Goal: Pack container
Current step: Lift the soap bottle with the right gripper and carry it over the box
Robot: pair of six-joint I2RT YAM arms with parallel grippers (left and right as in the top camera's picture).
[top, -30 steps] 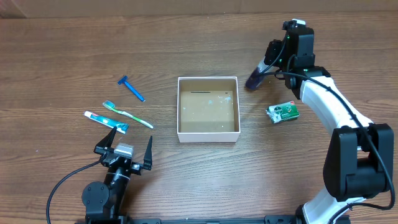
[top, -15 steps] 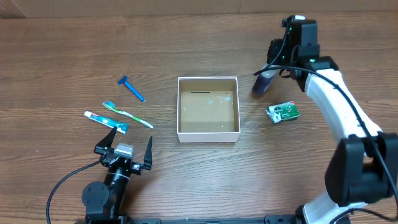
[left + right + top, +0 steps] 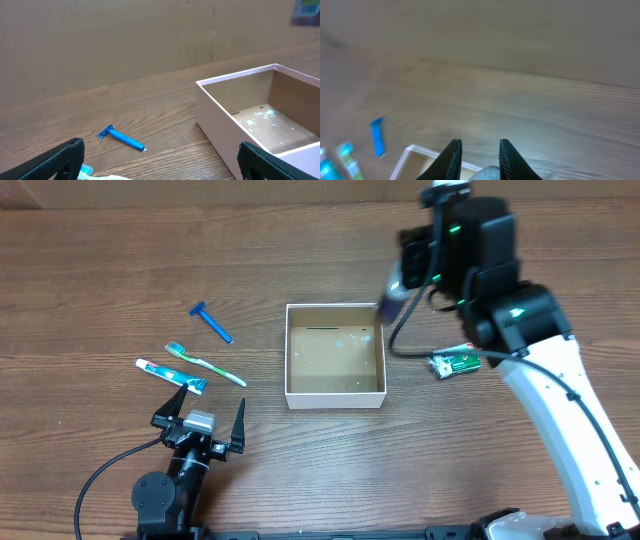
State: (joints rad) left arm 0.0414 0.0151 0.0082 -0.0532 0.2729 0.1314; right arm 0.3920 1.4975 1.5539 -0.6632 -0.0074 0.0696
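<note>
Dark purple toiletry (image 3: 388,300), pinched in the right gripper (image 3: 479,145), hangs over the container's (image 3: 335,397) one-o'clock corner, apparently lined up for dropping in. Container sits mid-table; left gripper (image 3: 207,406) parked at seven o'clock, jaws spread.

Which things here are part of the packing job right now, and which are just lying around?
In use: container, right gripper, the dark bluish item it grips.
Lying on the table, probably awaiting packing: blue razor, toothbrush, toothpaste tube, green packet; left gripper open near them.
</note>
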